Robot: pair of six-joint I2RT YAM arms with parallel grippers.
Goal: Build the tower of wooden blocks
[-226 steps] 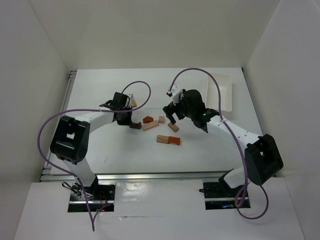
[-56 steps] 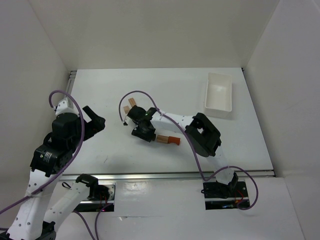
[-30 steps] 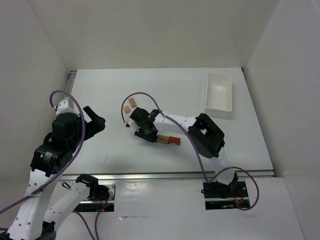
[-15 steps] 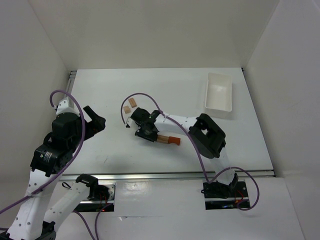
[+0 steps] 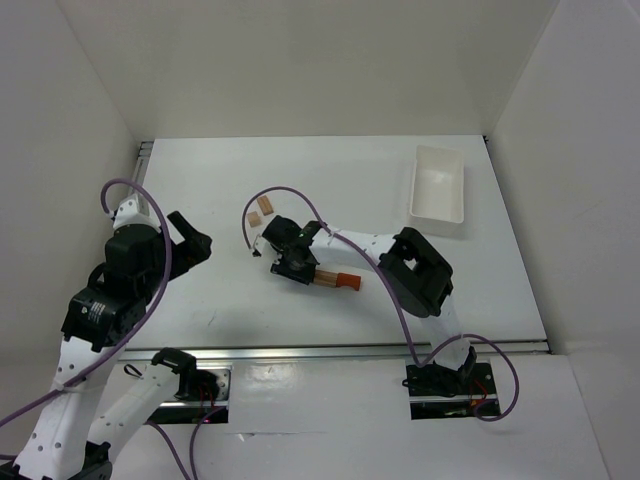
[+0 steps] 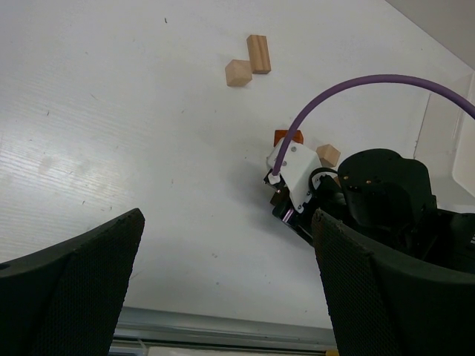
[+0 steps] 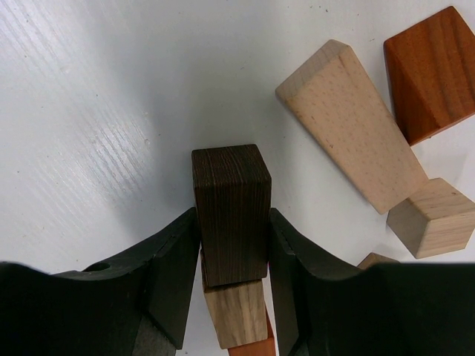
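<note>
My right gripper (image 7: 233, 222) is shut on a dark brown block (image 7: 231, 211), one finger against each side. The block overlaps the end of a light tan block (image 7: 236, 315), with a reddish-orange piece (image 7: 252, 347) behind that. In the top view that gripper (image 5: 290, 262) sits low over the table at the left end of the tan-and-orange bar (image 5: 337, 280). A long tan wedge (image 7: 349, 152), a reddish-orange block (image 7: 430, 70) and a small tan block (image 7: 434, 215) lie beside it. My left gripper (image 5: 190, 240) hangs open and empty at the left.
Two small tan blocks (image 5: 259, 211) lie apart, behind my right gripper, also in the left wrist view as tan blocks (image 6: 249, 61). A white tray (image 5: 438, 188) stands at the back right. A purple cable (image 6: 356, 89) arches over the right wrist.
Over the last second my right gripper has barely shifted and still holds the dark block by the bar. The left arm, over the blocks several seconds ago, stays withdrawn at the left.
</note>
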